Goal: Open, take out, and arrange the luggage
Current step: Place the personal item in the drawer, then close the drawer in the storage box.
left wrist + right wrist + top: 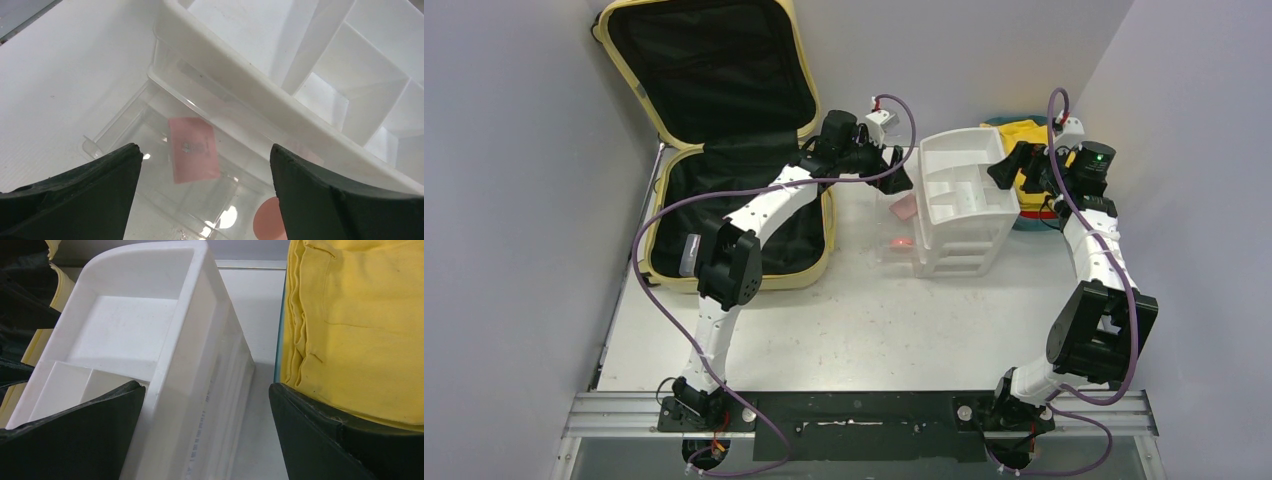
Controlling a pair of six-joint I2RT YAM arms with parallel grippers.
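Left gripper [896, 172], overhead view: I see it held out past the right edge of the luggage [704, 70], over the gap between the case and the white drawer organizer [964, 185]. The spread of the jaws cannot be read from here. The luggage lies open at the far left of the table [844, 330], with the lid raised at the far side and the black lining exposed. The right gripper [1009, 165] sits at the organizer's right side, next to a yellow cloth [1027, 135] lying in a teal tray [1030, 222]. A clear container [902, 240] with pink items stands against the organizer's left front.

Left wrist view: the fingers [75, 195] stand wide apart and hold nothing. Below and between them lies the clear container with a pink card [192, 157] inside, and the organizer's rim runs just beyond it. I observe no contact with either.

Right wrist view: these fingers [345, 440] are likewise spread wide, with nothing clamped. The organizer's right wall passes between them. The left finger is over its compartments and the right finger is over the cloth's near edge. Whether either pad touches, I cannot tell. A corner of the luggage, yellow rim and dark lining, shows at the upper left.
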